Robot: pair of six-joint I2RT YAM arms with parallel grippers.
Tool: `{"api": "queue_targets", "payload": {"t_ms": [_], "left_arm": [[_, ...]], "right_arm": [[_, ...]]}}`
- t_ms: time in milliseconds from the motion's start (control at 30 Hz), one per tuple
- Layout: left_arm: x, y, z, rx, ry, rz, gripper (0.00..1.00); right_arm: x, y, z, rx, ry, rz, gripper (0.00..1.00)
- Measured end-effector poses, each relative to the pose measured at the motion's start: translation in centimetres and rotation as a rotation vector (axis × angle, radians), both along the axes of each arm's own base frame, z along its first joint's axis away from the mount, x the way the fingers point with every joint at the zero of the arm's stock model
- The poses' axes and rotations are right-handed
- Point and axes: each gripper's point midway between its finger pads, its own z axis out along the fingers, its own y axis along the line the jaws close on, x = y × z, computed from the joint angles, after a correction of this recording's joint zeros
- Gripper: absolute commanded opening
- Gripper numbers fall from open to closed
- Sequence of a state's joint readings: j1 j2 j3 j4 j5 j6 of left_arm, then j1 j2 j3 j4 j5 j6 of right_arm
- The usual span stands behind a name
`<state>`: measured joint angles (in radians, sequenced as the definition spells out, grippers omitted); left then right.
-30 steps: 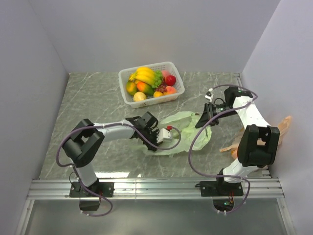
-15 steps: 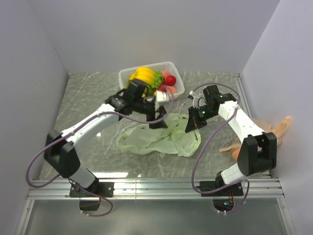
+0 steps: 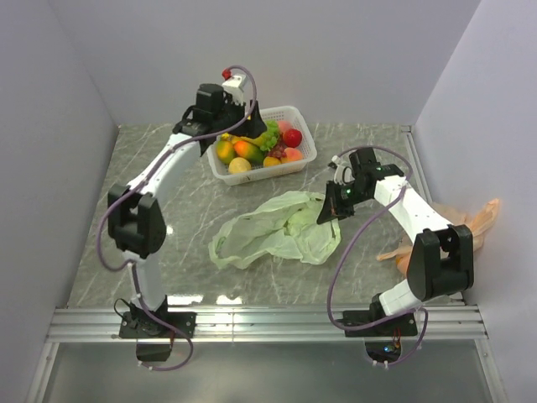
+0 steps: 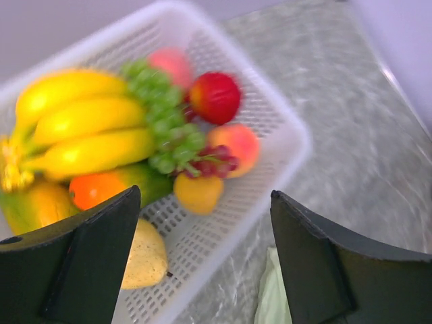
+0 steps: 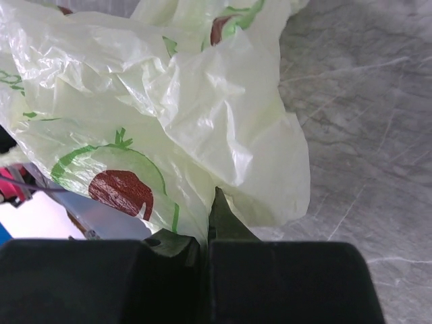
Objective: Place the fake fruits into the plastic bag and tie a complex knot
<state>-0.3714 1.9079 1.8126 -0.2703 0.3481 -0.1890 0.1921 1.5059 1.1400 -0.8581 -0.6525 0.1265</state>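
The left claw [image 4: 202, 202] hangs spread wide and empty, the fake fruits [image 4: 169, 135] heaped right beneath it in the white basket [image 4: 297, 145], ready for picking. The right claw [image 5: 206, 233] is pinched on the rim of the plastic bag [image 5: 202, 115] just ahead, probably to keep its mouth accessible.

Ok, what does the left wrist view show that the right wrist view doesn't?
Only left wrist: the open left gripper facing the white basket, which holds the banana bunch, grapes, red apple and more fake fruits. Only right wrist: the right gripper shut on a fold of the plastic bag. Both: the marble table and the bag, though the left wrist catches just a sliver.
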Motion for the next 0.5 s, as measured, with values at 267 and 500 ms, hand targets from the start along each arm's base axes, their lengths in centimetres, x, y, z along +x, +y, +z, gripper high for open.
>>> {"api": "queue_targets", "payload": {"t_ms": [267,500], "left_arm": [[6.7,5.0,-9.6,-0.043,0.195,0.268,0.81],[10.6,11.5,-9.1,-0.204,0.175,0.436,0.82]], "right_arm": [[0.9,-0.2,0.0,0.009,-0.003,-0.043,0.0],[1.0,-0.2,0.0,0.011,-0.005,-0.048,0.0]]}}
